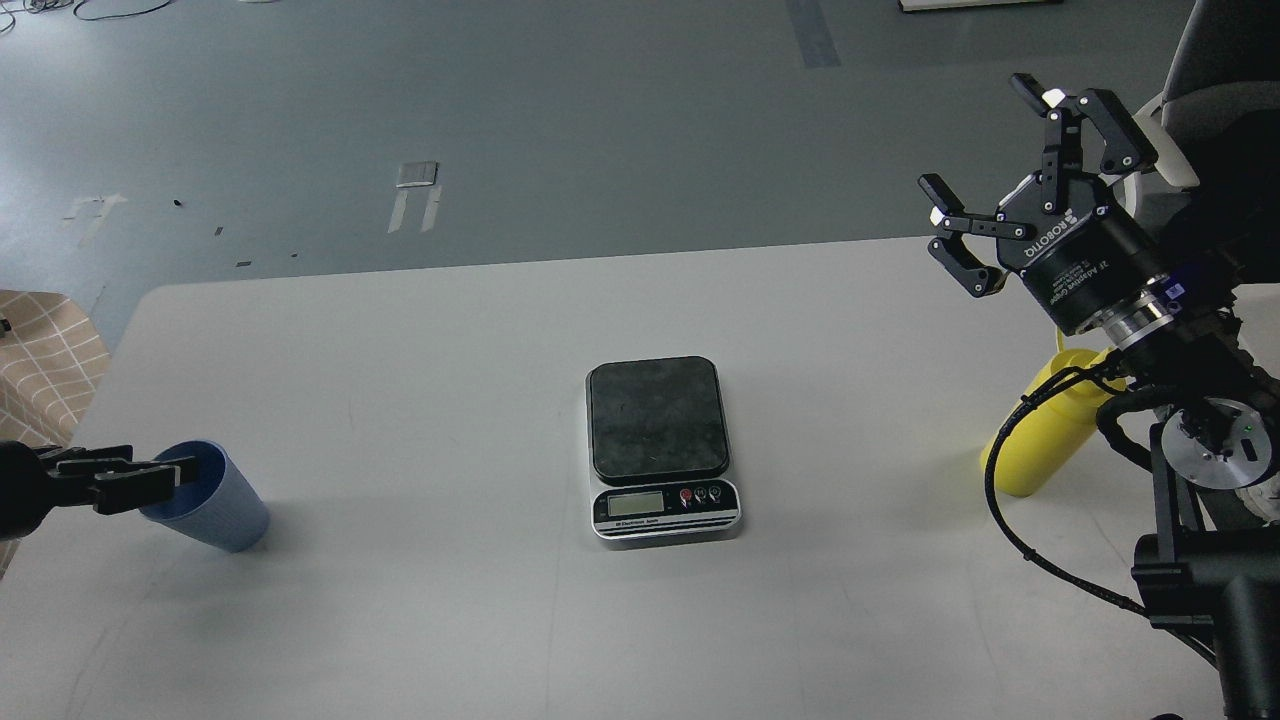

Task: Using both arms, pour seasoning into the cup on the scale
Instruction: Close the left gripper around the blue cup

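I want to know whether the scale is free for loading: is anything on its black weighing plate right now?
Empty. The small digital kitchen scale shows a bare black plate; the light-blue ribbed cup sits far left, at the left gripper.

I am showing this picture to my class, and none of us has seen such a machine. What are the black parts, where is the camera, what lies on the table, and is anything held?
The camera sits in the robot's head, looking down at a table. The black parts are its two arms. The left gripper is closed on the rim of a tilted blue cup. The right gripper is raised, open and empty. A kitchen scale lies in the middle with nothing on it. A yellow bottle stands at the right, partly hidden by the arm.
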